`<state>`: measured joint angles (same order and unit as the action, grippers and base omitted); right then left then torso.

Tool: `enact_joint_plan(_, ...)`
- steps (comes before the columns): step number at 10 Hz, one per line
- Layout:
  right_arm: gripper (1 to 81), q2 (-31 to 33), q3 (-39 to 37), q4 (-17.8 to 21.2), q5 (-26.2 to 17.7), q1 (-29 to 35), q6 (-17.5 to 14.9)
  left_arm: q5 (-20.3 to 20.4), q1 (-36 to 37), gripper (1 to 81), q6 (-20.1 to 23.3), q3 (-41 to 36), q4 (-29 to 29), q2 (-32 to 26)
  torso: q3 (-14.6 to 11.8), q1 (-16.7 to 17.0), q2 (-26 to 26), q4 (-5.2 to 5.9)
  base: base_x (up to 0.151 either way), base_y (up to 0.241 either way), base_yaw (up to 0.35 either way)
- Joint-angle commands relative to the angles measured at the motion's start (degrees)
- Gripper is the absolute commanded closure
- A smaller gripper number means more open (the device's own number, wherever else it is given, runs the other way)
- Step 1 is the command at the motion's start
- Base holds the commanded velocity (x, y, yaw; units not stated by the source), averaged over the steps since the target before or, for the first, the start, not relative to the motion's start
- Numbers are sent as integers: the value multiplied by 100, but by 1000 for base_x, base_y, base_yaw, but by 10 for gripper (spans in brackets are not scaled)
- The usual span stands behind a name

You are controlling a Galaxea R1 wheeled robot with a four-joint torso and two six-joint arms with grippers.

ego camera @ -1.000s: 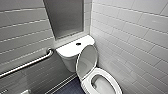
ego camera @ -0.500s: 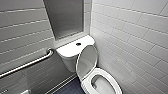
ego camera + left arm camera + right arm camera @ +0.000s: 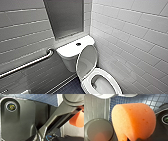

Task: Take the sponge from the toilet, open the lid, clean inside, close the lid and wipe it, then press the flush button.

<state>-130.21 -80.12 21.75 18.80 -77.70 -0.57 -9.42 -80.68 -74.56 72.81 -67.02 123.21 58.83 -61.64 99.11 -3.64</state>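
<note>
right pincer (image 3: 134, 138) clamped on orange sponge (image 3: 134, 119), sponge bent into a curve, wrist aimed down over blue tiled floor (image 3: 140, 101). ahead in the corner, toilet (image 3: 100, 82) with lid (image 3: 86, 61) up against tank (image 3: 72, 50), bowl open. grab bar (image 3: 27, 63) on left wall, grey recess (image 3: 66, 17) above tank.
</note>
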Motion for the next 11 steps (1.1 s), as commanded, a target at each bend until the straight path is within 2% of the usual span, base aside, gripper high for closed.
enact_joint_plan(1, 811, 501, 664, -127, -386, 443, 13, -243, 31, 10, 805, -153, 151, -156, 0, 0, -2, 0, 0, 0, 0)
enact_joint_plan(2, 811, 616, 823, -92, -386, 583, 22, -306, 3, 10, 1681, -101, 778, -77, 0, 0, 0, 0, 0, 0, 0)
enact_joint_plan(3, 811, 755, 1006, -74, -386, 706, 39, -253, -5, 10, 3352, 55, 2030, 97, 0, 0, 0, 0, 0, 0, 0)
enact_joint_plan(4, 811, 896, 1165, -57, -385, 846, 57, -97, -5, 10, 4599, 285, 3197, 248, 0, 0, 0, 0, 0, 0, 0)
enact_joint_plan(5, 811, 1089, 1314, 66, -386, 1039, 57, 124, -14, 10, 5619, 469, 4067, 362, 0, 0, 0, 0, 0, 0, 0)
enact_joint_plan(6, 811, 1308, 1411, 161, -386, 1259, 57, 151, -23, 10, 6451, 549, 4812, 406, 0, 0, 0, 0, 0, 0, 0)
enact_joint_plan(8, 811, 1477, 1430, 400, -421, 1829, 57, 160, -31, 10, 7384, 734, 5778, 486, 0, 0, 0, 0, 0, 0, 0)
enact_joint_plan(9, 811, 1477, 1369, 566, -464, 2165, 49, 160, -41, 10, 7429, 865, 6016, 582, 0, 0, 0, 0, 0, 0, 0)
enact_joint_plan(11, 811, 1460, 1166, 673, -658, 2851, 57, 151, -49, 10, 7412, 1217, 6043, 811, 0, 0, 0, 0, 0, 0, 0)
